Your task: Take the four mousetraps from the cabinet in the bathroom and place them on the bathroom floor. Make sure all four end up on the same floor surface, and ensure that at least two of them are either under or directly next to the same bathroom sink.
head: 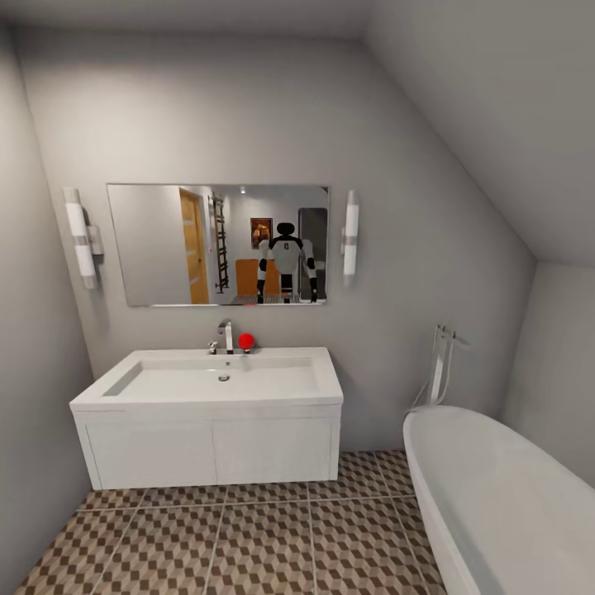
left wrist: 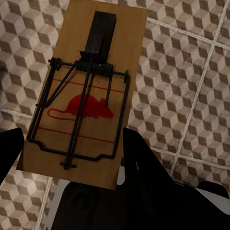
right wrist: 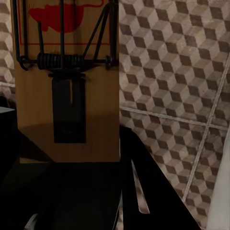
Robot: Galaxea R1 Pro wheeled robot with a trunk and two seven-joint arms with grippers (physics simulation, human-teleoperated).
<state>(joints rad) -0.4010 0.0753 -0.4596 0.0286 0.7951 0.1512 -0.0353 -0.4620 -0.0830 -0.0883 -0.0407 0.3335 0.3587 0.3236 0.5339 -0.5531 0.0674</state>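
Cube-patterned bathroom floor (head: 248,545) runs ahead to the wall-hung bathroom sink (head: 211,413) at twelve o'clock, the bathtub (head: 496,496) at four. The left gripper (left wrist: 72,163) pinches a mousetrap (left wrist: 91,81) by its end; the right gripper (right wrist: 64,167) seemingly clamps a second mousetrap (right wrist: 67,72), its far finger shadowed. Letting go from high up risks a bounce away from the sink.

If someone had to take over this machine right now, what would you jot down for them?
Left gripper: shut on a mousetrap.
Right gripper: shut on a second mousetrap.
Both hang above the tiled floor.
The sink is straight ahead, with bare floor in front of it.
Done: two traps fetched. Left: lay both by the sink, then see to the other two.
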